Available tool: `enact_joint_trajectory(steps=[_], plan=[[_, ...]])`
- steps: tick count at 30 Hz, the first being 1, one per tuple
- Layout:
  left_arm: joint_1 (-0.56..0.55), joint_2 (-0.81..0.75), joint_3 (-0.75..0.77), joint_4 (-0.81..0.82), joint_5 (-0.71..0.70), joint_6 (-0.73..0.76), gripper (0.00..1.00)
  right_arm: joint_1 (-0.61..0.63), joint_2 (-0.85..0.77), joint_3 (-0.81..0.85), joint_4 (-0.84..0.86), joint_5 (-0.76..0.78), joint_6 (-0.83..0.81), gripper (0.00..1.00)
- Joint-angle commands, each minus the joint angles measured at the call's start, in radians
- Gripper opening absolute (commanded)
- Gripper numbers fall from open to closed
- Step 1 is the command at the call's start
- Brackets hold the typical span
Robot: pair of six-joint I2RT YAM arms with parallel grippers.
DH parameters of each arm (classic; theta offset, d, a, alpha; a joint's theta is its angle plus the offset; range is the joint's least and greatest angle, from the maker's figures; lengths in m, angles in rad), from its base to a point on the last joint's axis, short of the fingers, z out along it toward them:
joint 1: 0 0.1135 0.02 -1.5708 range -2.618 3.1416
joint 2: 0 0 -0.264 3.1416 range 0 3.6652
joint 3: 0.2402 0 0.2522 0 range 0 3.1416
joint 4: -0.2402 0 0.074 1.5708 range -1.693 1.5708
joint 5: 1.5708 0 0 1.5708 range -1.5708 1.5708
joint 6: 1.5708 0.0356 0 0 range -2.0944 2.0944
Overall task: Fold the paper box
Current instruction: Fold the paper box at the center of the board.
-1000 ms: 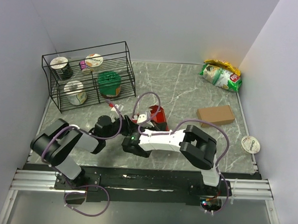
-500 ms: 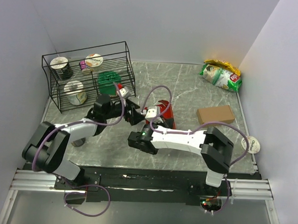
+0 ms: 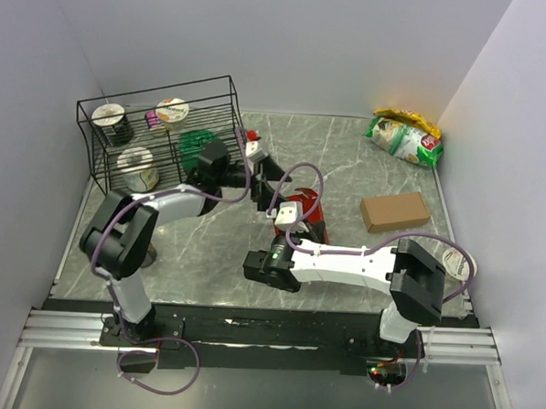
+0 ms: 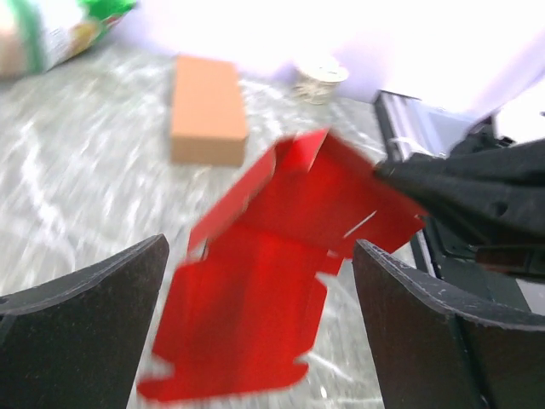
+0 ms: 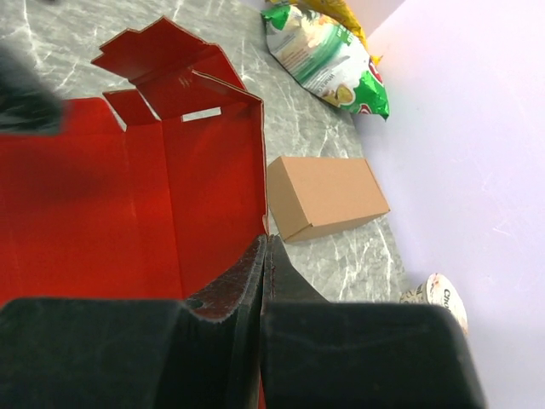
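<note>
The paper box (image 3: 306, 213) is a bright red creased sheet with flaps, held up off the table near the middle. My right gripper (image 3: 295, 226) is shut on it. In the right wrist view the two fingers (image 5: 255, 273) press together on one edge of the red sheet (image 5: 128, 204), whose flaps stand up at the far end. My left gripper (image 3: 267, 170) hangs open just behind the box, beside the rack. In the blurred left wrist view the red sheet (image 4: 255, 281) lies beyond the wide-apart jaws of that gripper (image 4: 260, 245), untouched, with the black right gripper (image 4: 464, 192) on its right edge.
A black wire rack (image 3: 157, 143) with several cups stands at the back left. A plain brown cardboard box (image 3: 394, 211) lies to the right of the red sheet. A green snack bag (image 3: 405, 138) sits at the back right, and a round lid (image 3: 459, 263) by the right edge.
My left gripper has opened, come off the red sheet and swung back towards the rack. The right gripper has carried the sheet a little to the right.
</note>
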Motion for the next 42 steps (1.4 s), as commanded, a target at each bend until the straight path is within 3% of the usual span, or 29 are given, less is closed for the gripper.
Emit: enact_joint_trajectory(steps=[1, 4, 7, 10, 11, 14, 18, 20, 21, 22, 25, 27, 28, 30, 35, 38, 39, 40, 41, 42], plan=[[-0.062, 0.084, 0.139, -0.112, 0.171, 0.058, 0.95, 0.008, -0.061, -0.004, -0.231, 0.044, 0.027, 0.00], [-0.091, 0.132, 0.234, -0.297, 0.197, 0.177, 0.94, 0.009, -0.064, -0.003, -0.233, 0.046, 0.032, 0.00], [-0.108, 0.160, 0.256, -0.322, 0.201, 0.198, 0.91, 0.009, -0.058, -0.001, -0.231, 0.047, 0.030, 0.00], [-0.115, 0.181, 0.271, -0.333, 0.203, 0.189, 0.79, 0.009, -0.056, -0.004, -0.231, 0.047, 0.033, 0.00], [-0.116, 0.186, 0.271, -0.322, 0.200, 0.172, 0.63, 0.012, -0.056, -0.006, -0.233, 0.047, 0.036, 0.00], [-0.120, 0.198, 0.259, -0.289, 0.177, 0.139, 0.32, 0.015, -0.061, -0.006, -0.231, 0.050, 0.030, 0.00], [-0.122, 0.189, 0.230, -0.246, 0.132, 0.117, 0.01, 0.015, -0.059, -0.001, -0.231, 0.057, 0.027, 0.00], [-0.122, 0.178, 0.182, -0.198, 0.080, 0.076, 0.01, 0.014, -0.055, 0.003, -0.231, 0.057, 0.026, 0.00], [-0.120, 0.169, 0.164, -0.157, 0.054, 0.057, 0.01, 0.015, -0.050, 0.017, -0.231, 0.051, 0.024, 0.08], [-0.114, 0.164, 0.133, -0.149, 0.016, 0.031, 0.01, 0.015, -0.047, 0.023, -0.231, 0.046, 0.018, 0.31], [-0.087, 0.147, 0.072, -0.115, -0.130, -0.034, 0.01, 0.015, -0.039, 0.054, -0.231, 0.034, 0.009, 0.65], [-0.067, 0.128, 0.032, -0.104, -0.260, -0.071, 0.01, 0.015, -0.039, 0.077, -0.231, 0.024, 0.009, 0.71], [-0.050, 0.115, -0.011, -0.109, -0.292, -0.087, 0.01, 0.014, -0.042, 0.086, -0.231, 0.014, 0.004, 0.85], [-0.034, 0.073, -0.080, -0.104, -0.384, -0.099, 0.01, 0.014, -0.053, 0.118, -0.231, 0.001, -0.002, 0.99], [-0.019, -0.006, -0.138, -0.181, -0.477, -0.108, 0.01, -0.011, -0.042, 0.255, -0.213, -0.101, -0.159, 1.00], [-0.017, -0.037, -0.146, -0.215, -0.494, -0.110, 0.01, -0.100, -0.041, 0.321, 0.075, -0.288, -0.536, 1.00], [-0.017, -0.052, -0.158, -0.216, -0.494, -0.108, 0.01, -0.115, -0.103, 0.283, 0.305, -0.351, -0.633, 1.00], [-0.016, -0.061, -0.163, -0.218, -0.503, -0.108, 0.01, -0.127, -0.154, 0.248, 0.474, -0.433, -0.868, 1.00], [-0.016, -0.070, -0.166, -0.224, -0.512, -0.110, 0.01, -0.184, -0.203, 0.215, 0.603, -0.533, -0.954, 1.00], [-0.013, -0.084, -0.172, -0.236, -0.518, -0.111, 0.01, -0.219, -0.267, 0.205, 0.666, -0.759, -0.977, 1.00]])
